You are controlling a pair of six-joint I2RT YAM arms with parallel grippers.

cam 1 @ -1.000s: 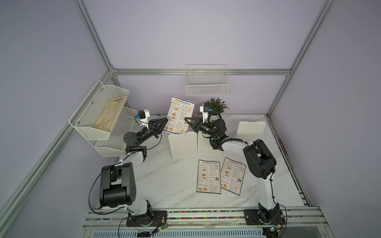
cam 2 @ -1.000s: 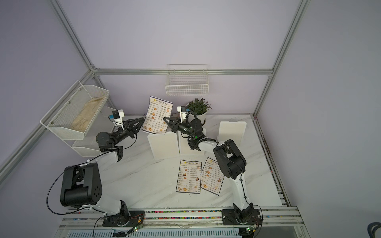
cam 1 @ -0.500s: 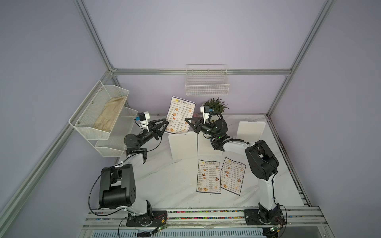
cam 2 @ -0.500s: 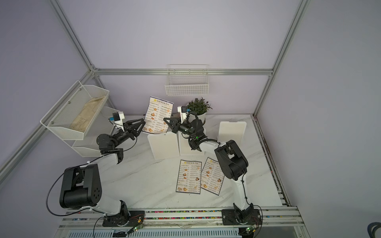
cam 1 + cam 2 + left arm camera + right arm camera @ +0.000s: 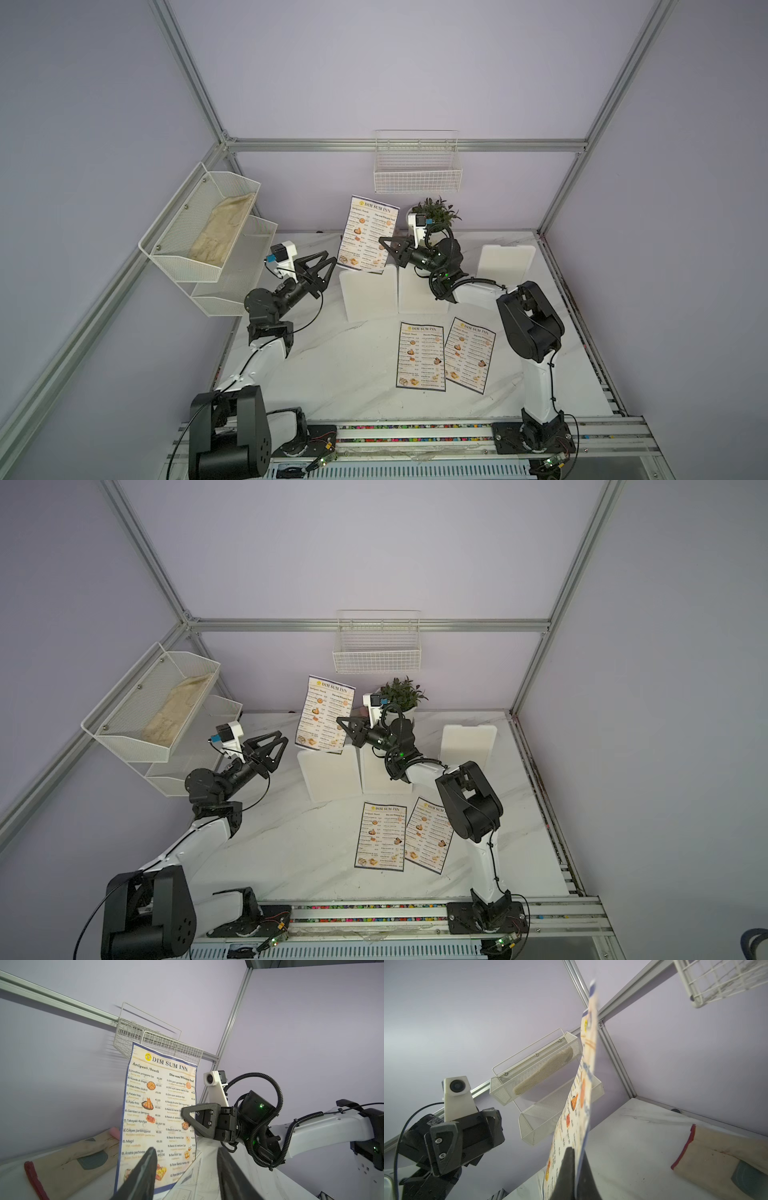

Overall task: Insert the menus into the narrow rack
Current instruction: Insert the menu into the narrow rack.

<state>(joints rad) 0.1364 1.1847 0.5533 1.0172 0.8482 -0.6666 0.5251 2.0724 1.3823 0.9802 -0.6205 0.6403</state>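
In both top views the right gripper (image 5: 383,242) is clenched on the right edge of a raised menu (image 5: 368,235), about halfway up. It holds the menu upright over the far side of the marble table (image 5: 332,365), heading uppermost. The gripper reaches in from the sheet's 4 o'clock. The wire rack (image 5: 417,172) hangs on the back wall at the menu's 1 o'clock, higher and well apart from it. The left gripper (image 5: 328,258) sits at the menu's 8 o'clock, near the lower left corner but not touching, its jaws spread with nothing between them. A second menu (image 5: 420,356) and a third menu (image 5: 469,355) lie flat and face up, just beside each other at the table's 5 o'clock. White panels (image 5: 368,295) stand under the raised sheet, and a potted plant (image 5: 401,694) stands behind the right arm.

From the left wrist, the raised menu (image 5: 160,1115) faces the camera with "DIM SUM INN" legible. The right gripper (image 5: 182,1112) pinches its edge. The left gripper's own fingers (image 5: 145,1167) stand apart in the foreground. The wire rack (image 5: 158,1043) shows behind the sheet's heading, and an oven mitt (image 5: 83,1157) lies on the table beyond.

From the right wrist, the menu (image 5: 583,1095) is seen nearly edge-on, bowed and rising out of the closed fingers (image 5: 571,1167). The left gripper (image 5: 446,1147) is clear of the sheet, with a mesh shelf (image 5: 533,1076) on the wall behind.
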